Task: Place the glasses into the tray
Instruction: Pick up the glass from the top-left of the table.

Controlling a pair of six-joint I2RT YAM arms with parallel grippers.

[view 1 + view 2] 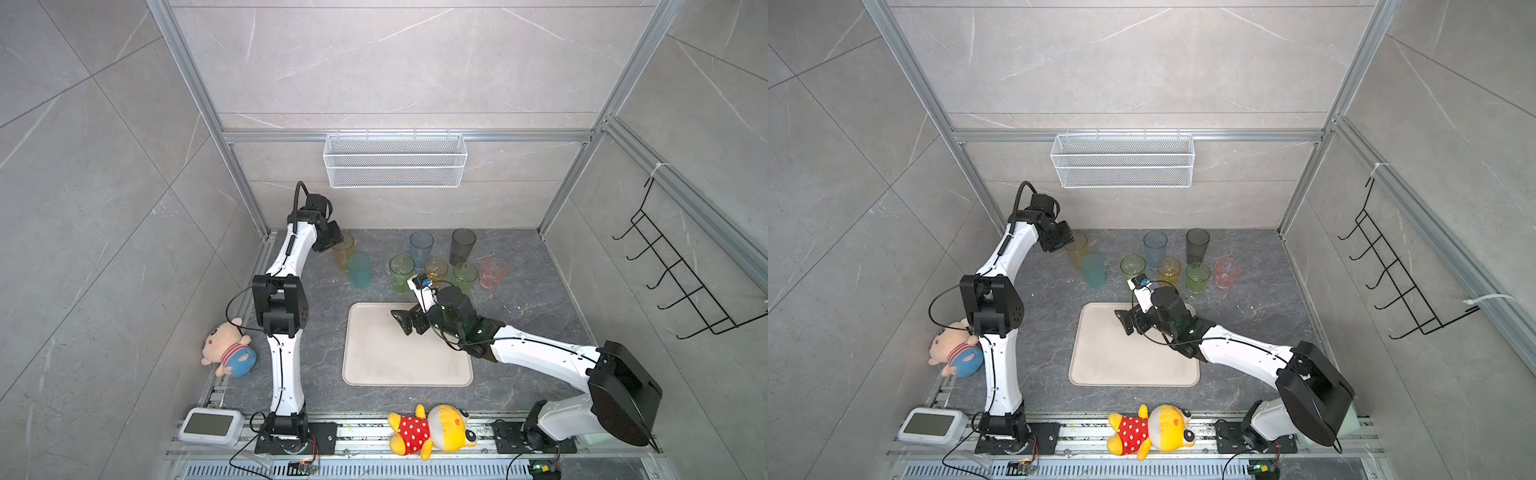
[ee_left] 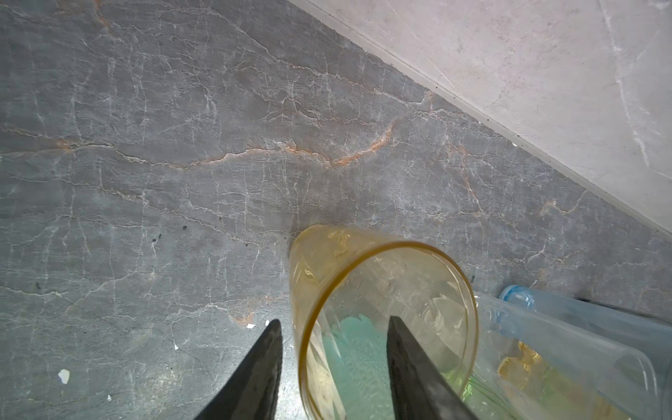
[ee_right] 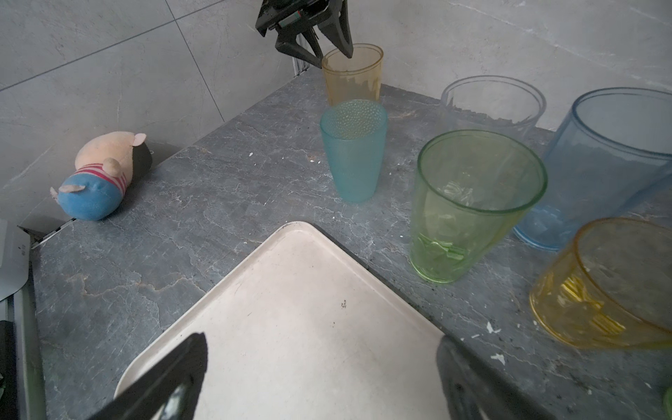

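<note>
— So, anything in the tray [image 1: 374, 365] yet?
— Nothing; it lies empty toward the tabletop's [image 1: 519, 332] near edge, right fingers [image 3: 182, 367] spread wide above it.
— And the glasses [image 1: 402, 270]?
— All left to move, standing beyond it; left fingers [image 2: 262, 371] straddle the amber tumbler's [image 3: 352, 78] rim, far-left corner, unclamped.

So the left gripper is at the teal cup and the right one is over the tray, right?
No, the left gripper is at the amber cup, one finger inside its rim and one outside; the left wrist view shows it. The teal cup stands beside it. The right gripper is over the tray.
</note>
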